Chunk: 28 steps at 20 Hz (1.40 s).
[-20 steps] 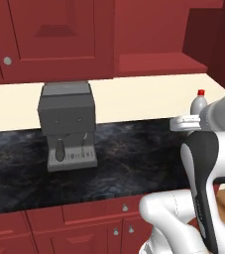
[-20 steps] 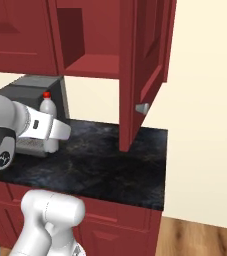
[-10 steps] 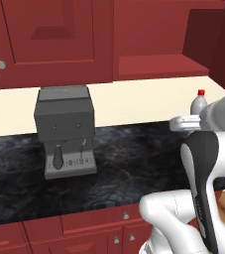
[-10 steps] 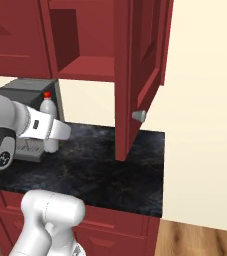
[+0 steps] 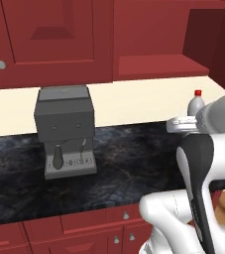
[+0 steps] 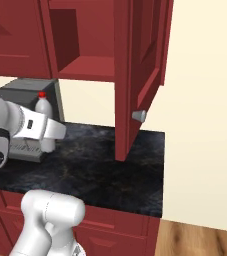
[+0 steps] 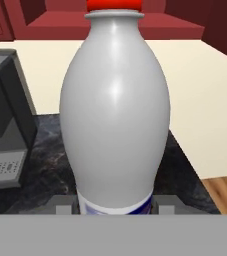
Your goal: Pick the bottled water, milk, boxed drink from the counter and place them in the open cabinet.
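My gripper [image 7: 116, 206] is shut on the bottled water [image 7: 115, 115], a whitish bottle with a red cap and a blue label at its base. The fingers [image 7: 67, 205] press its lower sides. The bottle [image 5: 196, 105] is held upright above the right part of the black counter [image 5: 124, 163], right of the coffee machine. In the right base view the bottle [image 6: 43, 109] rises behind my hand [image 6: 46, 134]. The open cabinet [image 6: 92, 67] is above and to the right, with its shelf bare and its door [image 6: 135, 75] swung out. The milk and the boxed drink are out of view.
A grey coffee machine [image 5: 64, 129] stands on the counter [image 6: 100, 165] left of the bottle, and also shows in the hand view [image 7: 5, 125]. Closed red wall cabinets [image 5: 54, 39] hang above it. The counter ends at the right beside a cream wall [image 6: 205, 115].
The whole picture has shifted a little in both base views, so the camera has moved. The bottle stays in my shut gripper at the same height.
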### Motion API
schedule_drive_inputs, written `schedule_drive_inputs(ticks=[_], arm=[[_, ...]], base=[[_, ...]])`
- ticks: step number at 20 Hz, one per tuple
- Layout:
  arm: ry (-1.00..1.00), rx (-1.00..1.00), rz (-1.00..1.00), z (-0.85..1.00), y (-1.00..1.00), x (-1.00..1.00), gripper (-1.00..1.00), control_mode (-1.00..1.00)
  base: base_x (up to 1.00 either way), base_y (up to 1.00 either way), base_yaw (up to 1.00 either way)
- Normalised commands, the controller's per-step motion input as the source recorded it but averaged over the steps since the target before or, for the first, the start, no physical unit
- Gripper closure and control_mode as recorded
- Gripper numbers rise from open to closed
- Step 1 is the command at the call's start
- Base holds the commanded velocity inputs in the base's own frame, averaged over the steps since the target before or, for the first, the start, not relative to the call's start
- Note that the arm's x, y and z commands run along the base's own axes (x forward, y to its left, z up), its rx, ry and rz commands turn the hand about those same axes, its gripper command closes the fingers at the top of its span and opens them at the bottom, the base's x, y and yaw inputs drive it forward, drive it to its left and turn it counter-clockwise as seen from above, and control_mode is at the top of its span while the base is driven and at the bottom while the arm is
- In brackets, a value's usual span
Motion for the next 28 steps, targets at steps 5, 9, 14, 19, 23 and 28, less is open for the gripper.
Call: schedule_drive_inputs(ticks=[5, 9, 14, 19, 23, 28], arm=[[-0.19, -0.03, 0.0, 0.15, 0.0, -0.17, 1.0, -1.0], [-0.11, 0.0, 0.0, 0.25, 0.0, -0.17, 1.0, -1.0], [-0.03, 0.0, 0.0, 0.43, 0.0, 0.0, 1.0, -1.0], [0.0, 0.0, -0.01, 0.4, 0.0, 0.0, 1.0, -1.0], [0.0, -0.01, -0.02, 0.2, 0.0, 0.0, 1.0, -1.0], [-0.01, -0.02, -0.05, 0.17, -0.06, 0.04, 1.0, -1.0]], base=[[0.0, 0.0, 0.0], [0.0, 0.0, 0.0], [0.0, 0.0, 0.0], [0.0, 0.0, 0.0], [0.0, 0.0, 0.0], [0.0, 0.0, 0.0]])
